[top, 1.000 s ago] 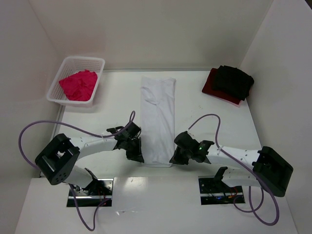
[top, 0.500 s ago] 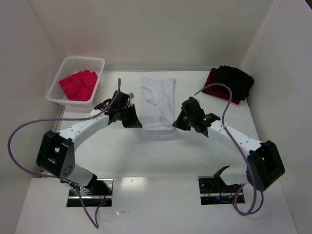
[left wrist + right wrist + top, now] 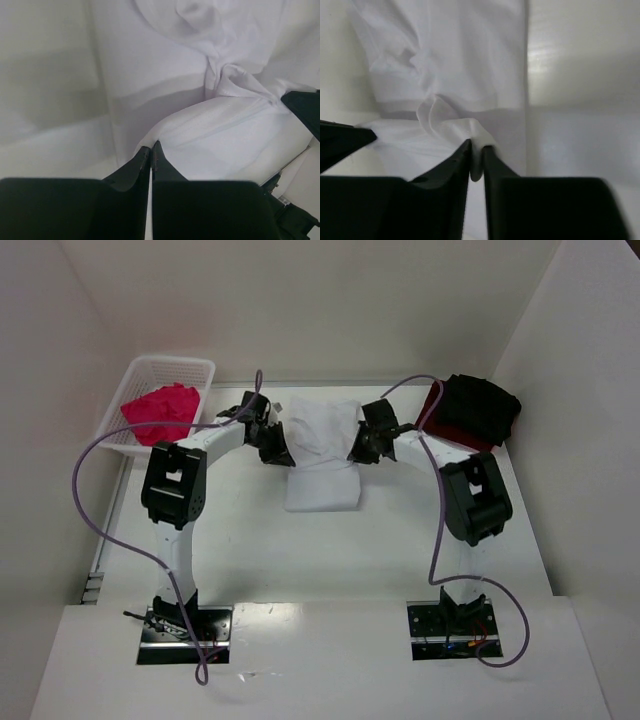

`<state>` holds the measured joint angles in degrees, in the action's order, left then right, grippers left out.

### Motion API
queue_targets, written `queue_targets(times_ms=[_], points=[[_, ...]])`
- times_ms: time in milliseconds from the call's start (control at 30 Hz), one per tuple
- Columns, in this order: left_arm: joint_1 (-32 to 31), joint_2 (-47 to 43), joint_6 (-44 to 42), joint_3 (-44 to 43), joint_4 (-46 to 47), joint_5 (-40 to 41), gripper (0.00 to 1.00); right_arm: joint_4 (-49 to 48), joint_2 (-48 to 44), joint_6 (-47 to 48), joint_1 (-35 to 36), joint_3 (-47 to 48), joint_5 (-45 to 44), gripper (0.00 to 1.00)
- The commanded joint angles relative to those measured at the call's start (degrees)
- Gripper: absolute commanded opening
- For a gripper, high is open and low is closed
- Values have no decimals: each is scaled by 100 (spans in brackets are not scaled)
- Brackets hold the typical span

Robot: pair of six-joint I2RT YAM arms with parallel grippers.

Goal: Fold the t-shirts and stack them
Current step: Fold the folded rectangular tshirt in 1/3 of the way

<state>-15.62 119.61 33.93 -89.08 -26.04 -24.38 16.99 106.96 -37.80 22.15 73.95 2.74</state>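
The white t-shirt (image 3: 322, 455) lies at the table's far middle, its near half doubled over towards the back. My left gripper (image 3: 277, 448) is shut on the shirt's left edge, which shows in the left wrist view (image 3: 215, 135). My right gripper (image 3: 364, 447) is shut on its right edge, which shows in the right wrist view (image 3: 450, 75). The left gripper (image 3: 151, 148) and the right gripper (image 3: 477, 148) each pinch a fold of white cloth. The pink-magenta t-shirt (image 3: 160, 412) lies crumpled in the basket. The black t-shirt (image 3: 480, 406) lies on the dark red one (image 3: 433, 412) at the far right.
The white lattice basket (image 3: 198, 370) stands at the far left. White walls close the table on the left, back and right. Purple cables arc from both arms.
Both grippers have carried the white t-shirt's near edge from the near middle towards the back, doubling the shirt over itself. The arms are now stretched far out.
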Motion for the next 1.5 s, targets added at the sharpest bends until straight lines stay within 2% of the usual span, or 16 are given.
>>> queue_targets(times_ms=[0, 33, 67, 100, 167, 200, 267, 367, 433, 533, 567, 633, 700, 767, 933, 1467], points=[[199, 377, -264, -636, -120, -251, 4, -118, 613, 405, -123, 759, 156, 25], [278, 474, -325, -889, -120, -356, 8, -39, 764, 405, -176, 1083, 156, 33], [278, 571, -326, -1023, -173, -418, 38, 57, 896, 405, -246, 1251, 156, 44], [331, 711, -326, -1146, -243, -418, 45, 224, 1115, 405, -246, 1392, 87, 59], [331, 782, -379, -1392, -243, -418, 54, 278, 1187, 458, -317, 1674, 33, 65], [331, 783, -379, -1445, -243, -418, 69, 278, 1187, 458, -378, 1675, -19, 70], [331, 783, -318, -1498, -243, -418, 75, 278, 1074, 458, -440, 1745, -99, 80], [384, 485, -317, -1437, -95, -418, 87, 41, 591, 458, -554, 1561, -213, 82], [384, 134, -264, -1253, -42, -260, 87, -37, 153, 458, -554, 1317, -282, 82], [384, -393, -264, -709, 142, -383, 77, -275, -306, 458, -554, 773, -108, 59], [384, -525, -203, -507, 343, -453, 71, -415, -559, 458, -554, 613, 23, 39], [244, -816, -63, 82, 521, -663, 42, -477, -737, 458, -554, 184, 94, 21], [130, -922, -1, 363, 583, -664, 25, -478, -886, 405, -554, -38, 252, 4], [-37, -922, 52, 733, 722, -866, 11, -478, -965, 405, -554, -345, 323, 3], [-327, -677, 122, 1024, 908, -885, 7, -478, -1141, 352, -501, -812, 385, 6], [-108, 606, 535, -249, 1216, 153, 8, -311, -703, 352, -449, -294, 315, 13]])
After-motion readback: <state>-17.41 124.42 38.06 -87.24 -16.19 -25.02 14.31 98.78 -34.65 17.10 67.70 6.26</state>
